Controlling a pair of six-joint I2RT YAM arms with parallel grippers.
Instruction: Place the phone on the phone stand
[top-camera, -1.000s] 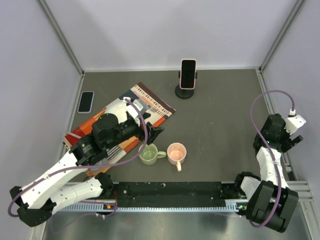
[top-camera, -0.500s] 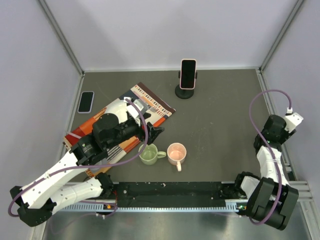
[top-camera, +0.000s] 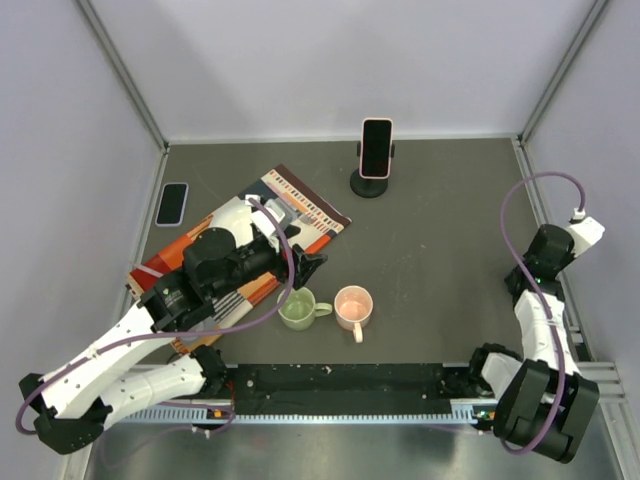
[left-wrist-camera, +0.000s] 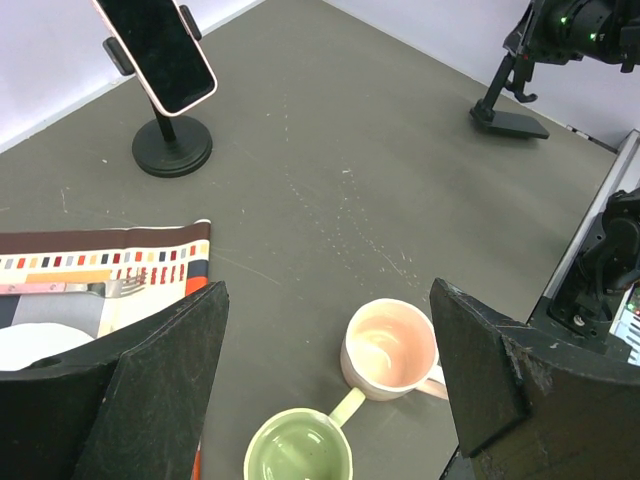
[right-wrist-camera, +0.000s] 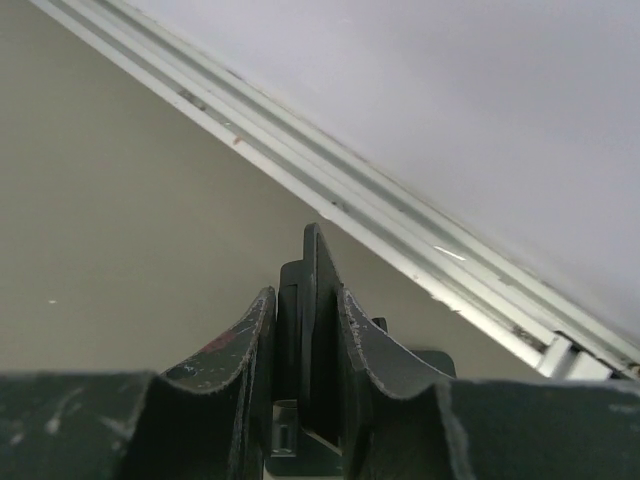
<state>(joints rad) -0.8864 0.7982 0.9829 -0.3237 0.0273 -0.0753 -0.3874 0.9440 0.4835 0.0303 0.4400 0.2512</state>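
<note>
A dark phone (top-camera: 172, 203) in a pale case lies flat at the table's left edge. A second phone (top-camera: 376, 147) (left-wrist-camera: 160, 50) sits upright on a round-based stand (top-camera: 369, 185) (left-wrist-camera: 172, 155) at the back. A small black phone stand (left-wrist-camera: 508, 108) with a flat foot stands at the right edge. Its thin upright plate (right-wrist-camera: 316, 330) is between my right gripper's (right-wrist-camera: 304, 292) fingers, which are shut on it. In the top view the right gripper (top-camera: 541, 272) hides that stand. My left gripper (top-camera: 310, 265) (left-wrist-camera: 328, 290) hangs open and holds nothing.
A green mug (top-camera: 297, 310) (left-wrist-camera: 298, 455) and a pink mug (top-camera: 353, 306) (left-wrist-camera: 390, 350) stand just below the left gripper. A colourful placemat (top-camera: 300, 205) with a white plate and fork lies under the left arm. A metal rail (right-wrist-camera: 400, 215) and wall run close behind the right gripper.
The right gripper's jaws have gone from wide open to shut on the black stand's plate, and its wrist has turned. The left arm has not moved.
</note>
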